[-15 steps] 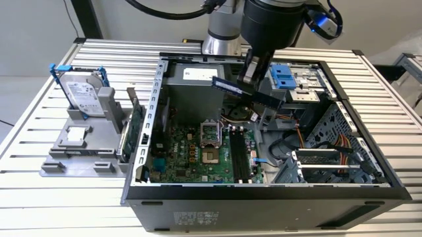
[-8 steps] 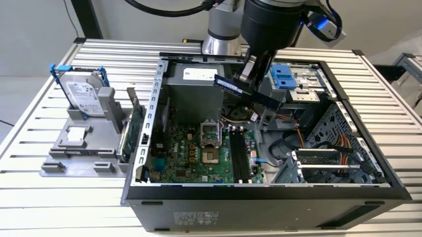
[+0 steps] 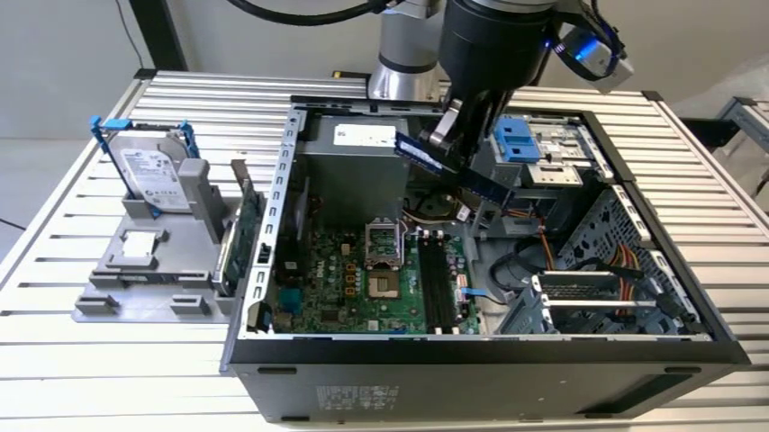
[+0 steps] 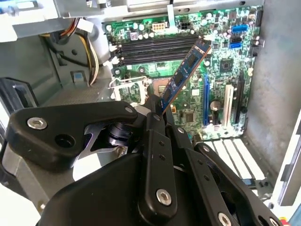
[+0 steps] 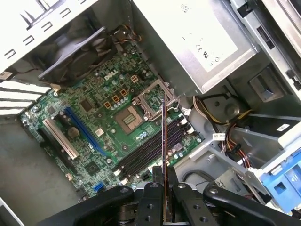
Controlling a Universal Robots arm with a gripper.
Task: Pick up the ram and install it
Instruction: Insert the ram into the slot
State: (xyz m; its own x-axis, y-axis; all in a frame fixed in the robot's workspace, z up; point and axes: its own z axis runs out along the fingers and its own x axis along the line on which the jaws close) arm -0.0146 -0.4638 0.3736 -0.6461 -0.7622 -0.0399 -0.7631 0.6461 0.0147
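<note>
ram | pinched in claw | tilted over motherboard | arm overhead

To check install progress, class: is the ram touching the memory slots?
Apart. In the exterior view the ram, held by the gripper, hangs tilted well above the memory slots.

Light is bright, soft and from above. In the exterior view the surface shines pale, while the computer case holds shade at lower right of the frame; 1 blue lamp glows at upper right. In the second wrist view the case's wall burns white, the ram is evenly lit and the black end effector carries dull highlights. In the first wrist view the power supply glares.
</note>
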